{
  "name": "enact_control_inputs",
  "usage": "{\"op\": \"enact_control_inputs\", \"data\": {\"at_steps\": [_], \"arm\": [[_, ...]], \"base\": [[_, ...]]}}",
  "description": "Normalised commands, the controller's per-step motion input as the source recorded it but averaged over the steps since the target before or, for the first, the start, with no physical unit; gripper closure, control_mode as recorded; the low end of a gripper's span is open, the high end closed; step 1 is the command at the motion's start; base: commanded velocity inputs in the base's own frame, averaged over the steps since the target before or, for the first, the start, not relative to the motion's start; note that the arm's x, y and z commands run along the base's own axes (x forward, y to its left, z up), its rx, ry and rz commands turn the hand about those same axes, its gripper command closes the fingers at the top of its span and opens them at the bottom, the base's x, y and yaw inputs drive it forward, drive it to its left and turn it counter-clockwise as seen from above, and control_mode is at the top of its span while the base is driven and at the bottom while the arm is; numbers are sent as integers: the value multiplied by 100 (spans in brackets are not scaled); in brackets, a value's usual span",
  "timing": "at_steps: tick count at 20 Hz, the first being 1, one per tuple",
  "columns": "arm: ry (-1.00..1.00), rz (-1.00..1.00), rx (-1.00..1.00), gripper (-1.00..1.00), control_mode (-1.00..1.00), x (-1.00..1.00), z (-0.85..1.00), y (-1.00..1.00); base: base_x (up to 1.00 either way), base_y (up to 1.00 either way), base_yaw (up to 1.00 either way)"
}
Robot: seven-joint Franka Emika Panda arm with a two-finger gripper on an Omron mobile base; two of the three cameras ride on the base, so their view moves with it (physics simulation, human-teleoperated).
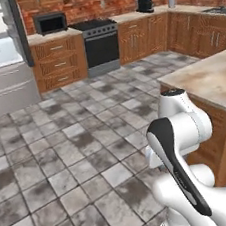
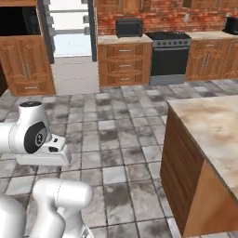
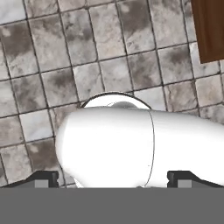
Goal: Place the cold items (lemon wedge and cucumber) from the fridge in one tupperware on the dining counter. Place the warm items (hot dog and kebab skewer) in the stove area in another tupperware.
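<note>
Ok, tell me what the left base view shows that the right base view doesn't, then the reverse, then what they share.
Left base view alone: a sink at the far right of the wall counter. Right base view alone: a dark opening over wooden cabinet doors, left of the fridge. Shared: the open fridge, black microwave, stove area, dining counter and grey tiled floor.

The white arm (image 1: 182,141) stands folded in the lower right over a grey tiled floor (image 1: 63,141), just beside the beige marbled dining counter (image 1: 209,79) on its wooden base. Against the far brick wall, the black stove area (image 1: 101,43) sits between brown wooden cabinets (image 1: 58,61), with a black microwave (image 1: 50,23) on the counter to its left. The fridge (image 1: 1,54) stands open at the left edge, its white interior and grey drawers showing.
</note>
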Motion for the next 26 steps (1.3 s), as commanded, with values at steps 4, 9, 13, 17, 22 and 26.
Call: {"op": "enact_control_inputs", "data": {"at_steps": [4,9,13,17,22,26], "arm": [[0,0,0,-100,100,0,0,0],[0,0,0,-100,100,0,0,0],[0,0,0,-100,100,0,0,0],[0,0,0,-100,100,0,0,0],[0,0,0,-100,100,0,0,0],[0,0,0,-100,100,0,0,0]], "base": [[100,98,-52],[100,99,-51],[100,100,-48],[100,100,-48],[95,100,-43],[72,100,-42]]}}
